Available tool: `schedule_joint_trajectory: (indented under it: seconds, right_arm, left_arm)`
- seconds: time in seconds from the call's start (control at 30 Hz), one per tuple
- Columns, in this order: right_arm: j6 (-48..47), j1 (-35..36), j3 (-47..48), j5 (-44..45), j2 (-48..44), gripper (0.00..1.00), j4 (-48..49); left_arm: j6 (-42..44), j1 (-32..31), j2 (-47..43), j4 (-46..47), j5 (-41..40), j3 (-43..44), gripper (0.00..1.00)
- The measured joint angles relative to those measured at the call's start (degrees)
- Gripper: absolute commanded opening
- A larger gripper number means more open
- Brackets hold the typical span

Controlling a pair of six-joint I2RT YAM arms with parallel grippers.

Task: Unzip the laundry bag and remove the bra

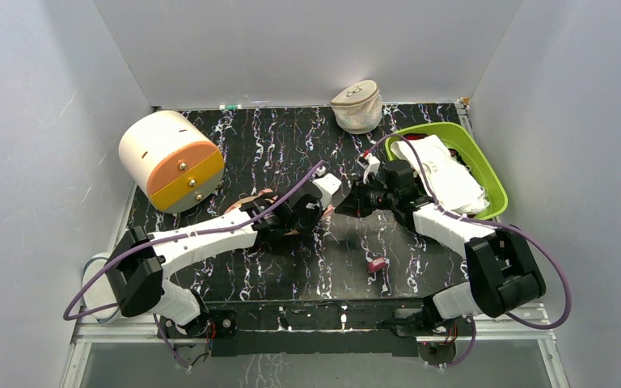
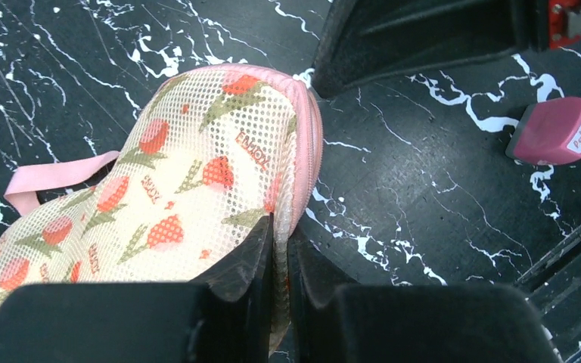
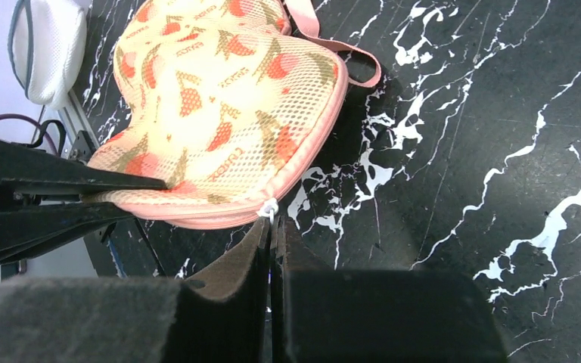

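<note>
Black table [image 2: 424, 189] holds peach floral laundry bag [image 2: 189, 189].

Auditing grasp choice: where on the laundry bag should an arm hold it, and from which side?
Pinch the pink rim of the laundry bag edge-on, well above the table: it is held up, its face too broad, the rim thin. The left gripper grips there; the right gripper pinches the zip pull.

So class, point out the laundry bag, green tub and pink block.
laundry bag [image 2: 197, 174], left wrist view, printed mesh face.
green tub [image 1: 486, 171], top external view, right rim.
pink block [image 2: 556, 130], left wrist view, top face.
</note>
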Motion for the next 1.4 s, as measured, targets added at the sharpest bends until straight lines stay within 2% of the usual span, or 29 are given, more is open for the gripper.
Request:
schedule_joint_trajectory:
  seconds: [0.2,0.37,0.6,0.9,0.97,1.13,1.4]
  right_arm:
    - [0.3,-0.7,-0.3,0.0,1.4,0.00,1.0]
    - [-0.3,-0.4,-2.0,-0.5,1.4,0.00,1.2]
    - [-0.9,4.1,-5.3,-1.6,0.9,0.00,2.6]
    - [1.3,9.1,-8.5,-0.3,0.9,0.00,8.4]
    - [1.8,9.7,-8.5,-0.1,1.2,0.00,9.8]
    - [3.0,10.3,-8.6,0.0,1.5,0.00,11.8]
    - [3.8,10.3,-9.4,0.0,1.5,0.00,12.7]
  left_arm:
    - [0.9,0.0,0.0,1.4,1.8,-1.7,0.07]
    - [-0.9,-0.1,0.8,2.9,0.2,-5.1,0.11]
    - [-5.3,-0.2,-0.6,3.2,-0.5,-12.5,0.18]
    - [-9.5,0.0,-4.3,-3.1,-0.3,-13.2,0.64]
    - [-10.0,0.0,-5.9,-3.2,0.7,-13.1,0.71]
    - [-10.7,0.0,-5.7,-1.4,2.7,-11.8,0.70]
    - [-10.9,0.0,0.4,2.5,2.9,-8.9,0.46]
